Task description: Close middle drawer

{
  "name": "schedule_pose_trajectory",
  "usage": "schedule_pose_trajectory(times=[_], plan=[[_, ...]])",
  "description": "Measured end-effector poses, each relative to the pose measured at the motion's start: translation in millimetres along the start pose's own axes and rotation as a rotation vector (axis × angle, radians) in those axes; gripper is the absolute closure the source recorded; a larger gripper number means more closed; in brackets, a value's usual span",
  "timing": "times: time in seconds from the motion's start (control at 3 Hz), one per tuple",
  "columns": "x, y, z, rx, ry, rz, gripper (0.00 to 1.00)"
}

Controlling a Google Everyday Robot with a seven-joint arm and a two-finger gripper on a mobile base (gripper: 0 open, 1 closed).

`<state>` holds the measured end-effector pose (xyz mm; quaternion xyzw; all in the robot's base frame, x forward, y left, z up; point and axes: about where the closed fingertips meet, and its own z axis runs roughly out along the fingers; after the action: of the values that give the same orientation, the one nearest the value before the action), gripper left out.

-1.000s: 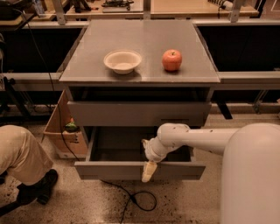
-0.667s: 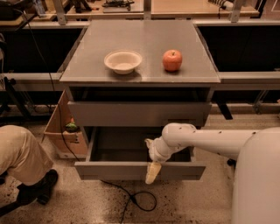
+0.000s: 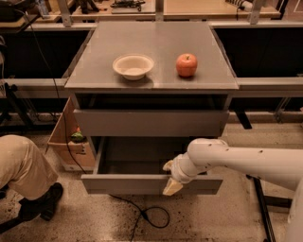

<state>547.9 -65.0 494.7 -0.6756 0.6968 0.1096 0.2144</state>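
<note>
The gripper (image 3: 171, 182) is at the front panel of the drawer (image 3: 123, 183), right of centre. The cabinet (image 3: 156, 47) lies straight beyond it. The gripper stands about half open.

Speckled floor (image 3: 227, 222), a looped black cable (image 3: 142, 213), a cardboard box (image 3: 61, 139) left, wooden workbenches (image 3: 199, 7) behind.

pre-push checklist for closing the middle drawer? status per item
1. Middle drawer is pulled out, front facing the arm: ok.
2. Gripper sits at the drawer's front edge, right of centre: ok.
3. Firm contact with the drawer front: cannot tell.
4. Nothing sticking up inside the drawer: ok, the part in view is empty.
5. Person's leg is left of the drawer and apart from it: ok.
6. Cable lies on the floor below the drawer, not caught: ok.
</note>
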Motion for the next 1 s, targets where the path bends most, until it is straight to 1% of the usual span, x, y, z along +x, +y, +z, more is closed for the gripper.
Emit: schedule_pose_trajectory(times=[0.33,0.67,1.0], plan=[[19,11,-3,0.018,-0.022,0.0,0.63],[57,26,22,0.019,-0.057,-0.038,0.94],[85,39,40,0.031,-0.057,-0.043,1.0]])
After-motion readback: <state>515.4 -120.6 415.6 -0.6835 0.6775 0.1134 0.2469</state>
